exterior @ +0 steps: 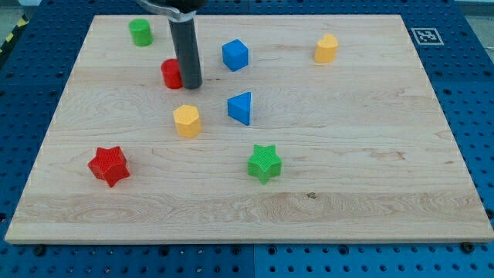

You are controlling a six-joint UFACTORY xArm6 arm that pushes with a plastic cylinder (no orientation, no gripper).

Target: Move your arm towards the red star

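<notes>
We are just starting: my tip [191, 86], holding nothing, sits upper left and must slide down-left to the red star [108, 165].

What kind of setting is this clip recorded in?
Probably a robotics lab bench. A wooden board lies on a blue perforated table, with a printed fiducial marker at the board's corner. My tip stands beside small toy blocks, such as the red cylinder.
</notes>
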